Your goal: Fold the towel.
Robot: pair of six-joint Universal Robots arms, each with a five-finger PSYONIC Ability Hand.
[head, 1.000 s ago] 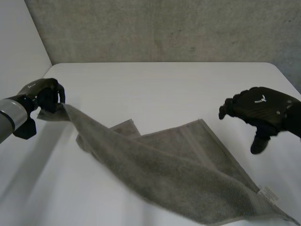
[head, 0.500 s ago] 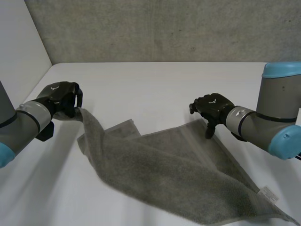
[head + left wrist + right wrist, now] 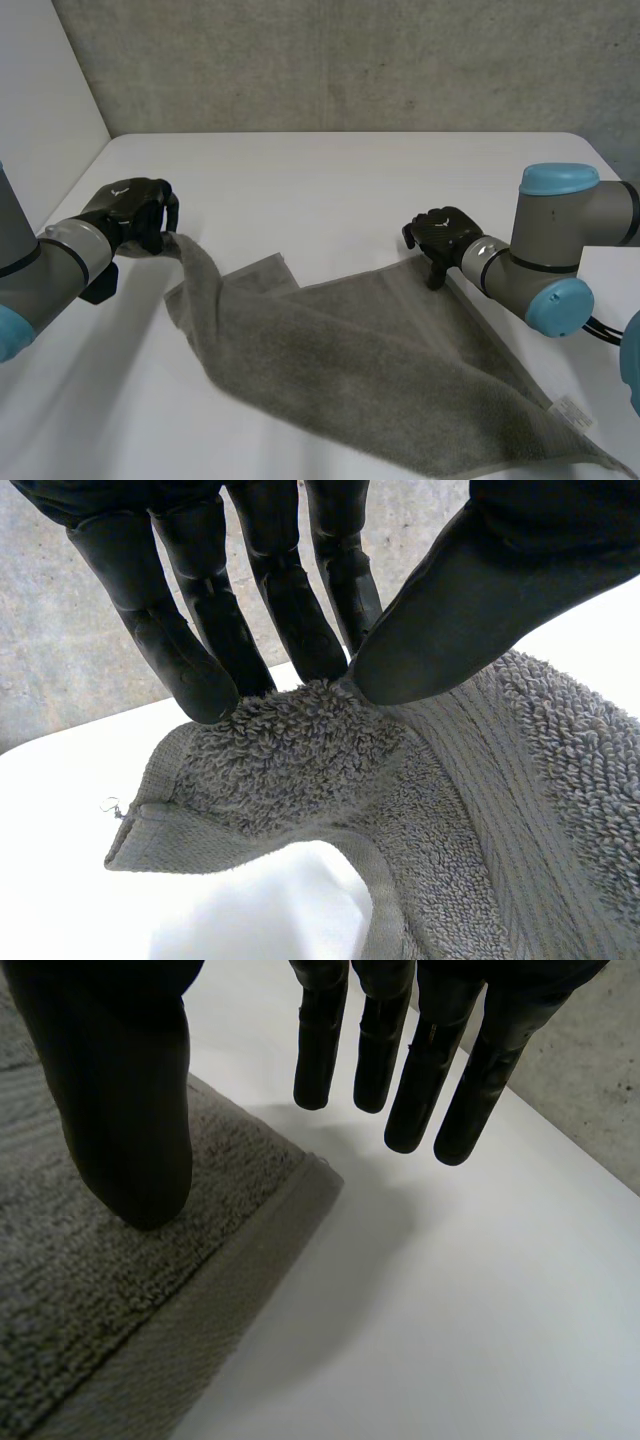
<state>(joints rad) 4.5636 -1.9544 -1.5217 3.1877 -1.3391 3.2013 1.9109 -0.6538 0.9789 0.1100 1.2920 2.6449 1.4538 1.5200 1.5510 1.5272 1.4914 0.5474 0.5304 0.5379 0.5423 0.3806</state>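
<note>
My left hand (image 3: 130, 212) pinches a corner of the towel (image 3: 380, 370) between thumb and fingers, just in from the hem, and holds it off the table (image 3: 330, 170). From there the cloth slopes down and lies spread across the middle towards the near right, where its tag (image 3: 572, 410) shows.

My right hand (image 3: 440, 235) is at the far right corner with its fingers straight and parted from the thumb. The thumb is over the cloth and the fingers are past the hem, over bare table. It grips nothing.

I'd close that hand right on the corner, as deep as the left's hold, so both corners lift level.

The far and left table is bare, good room. The near right corner runs beyond what I can see, so I'd avoid dragging that way.
</note>
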